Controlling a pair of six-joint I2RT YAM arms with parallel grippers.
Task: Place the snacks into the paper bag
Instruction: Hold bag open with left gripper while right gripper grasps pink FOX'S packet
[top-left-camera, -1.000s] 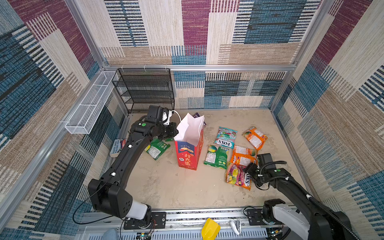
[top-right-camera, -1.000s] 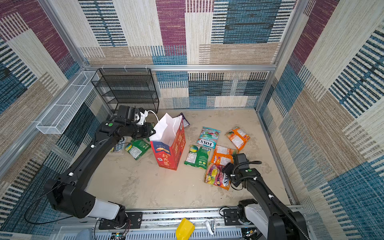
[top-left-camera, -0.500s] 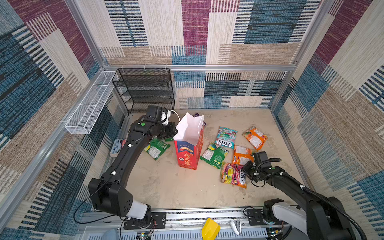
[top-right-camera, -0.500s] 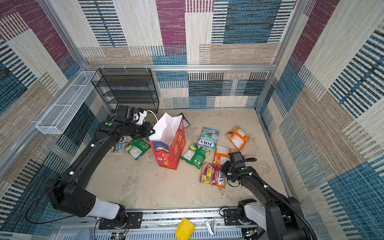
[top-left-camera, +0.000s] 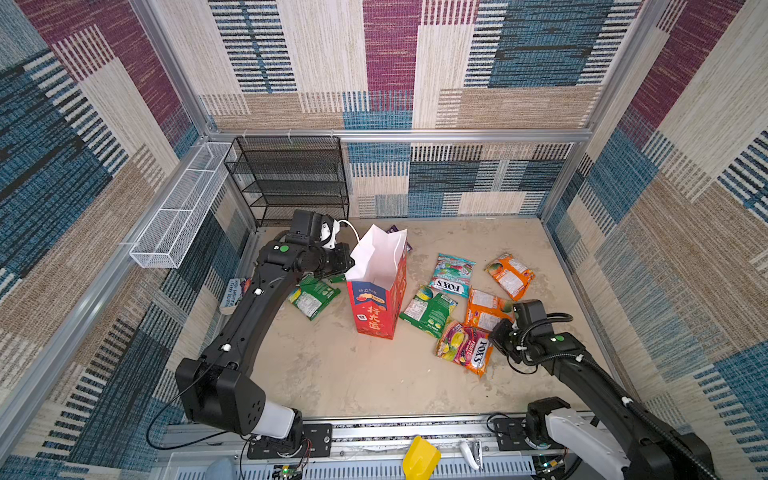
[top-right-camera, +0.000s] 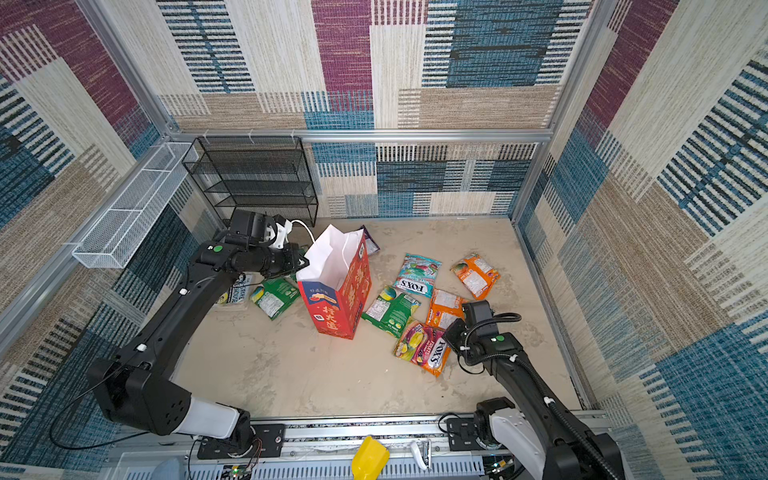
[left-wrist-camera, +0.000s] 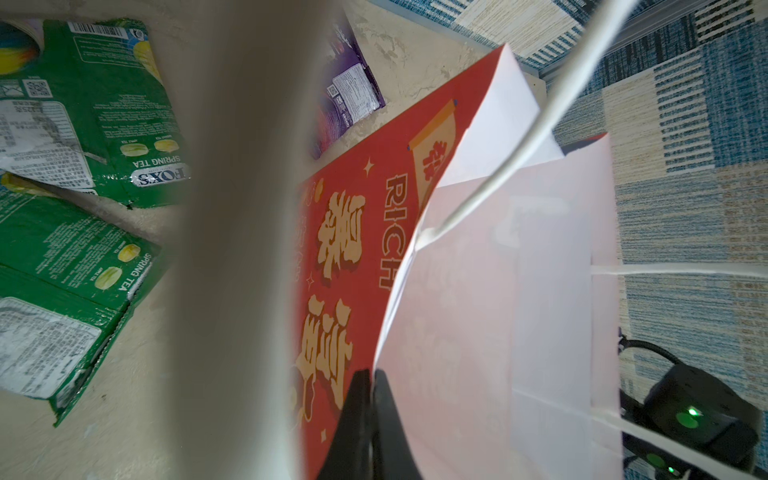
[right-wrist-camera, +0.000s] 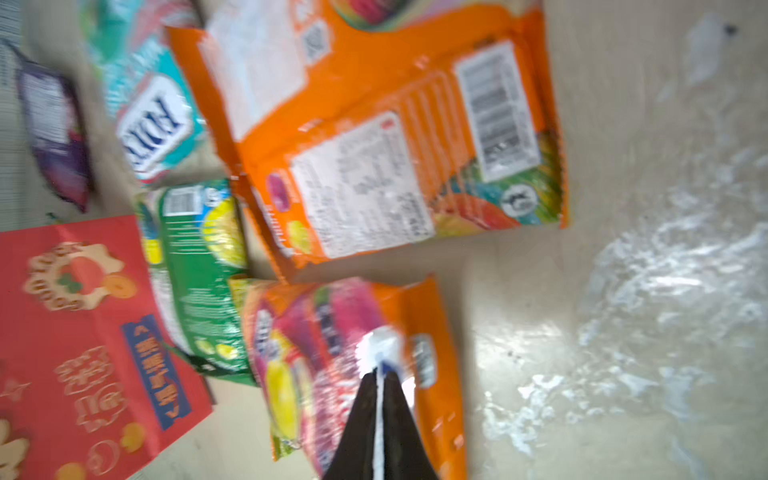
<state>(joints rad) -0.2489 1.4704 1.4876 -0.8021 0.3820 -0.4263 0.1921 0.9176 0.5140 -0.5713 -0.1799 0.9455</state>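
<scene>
Presently the pink-orange FOX'S pouch (top-left-camera: 464, 347) lies on the floor by the right gripper (right-wrist-camera: 378, 374); the red paper bag (top-left-camera: 380, 299), rim clamped by the left gripper (left-wrist-camera: 371, 376), stands leftward.

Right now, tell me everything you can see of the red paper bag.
The red paper bag stands upright on the beige floor, mouth open, white inside, with gold Chinese characters, a blue panel and white cord handles. The left gripper pinches its rim, jaws shut on the paper. Nothing shows in the part of its inside that is visible.
</scene>
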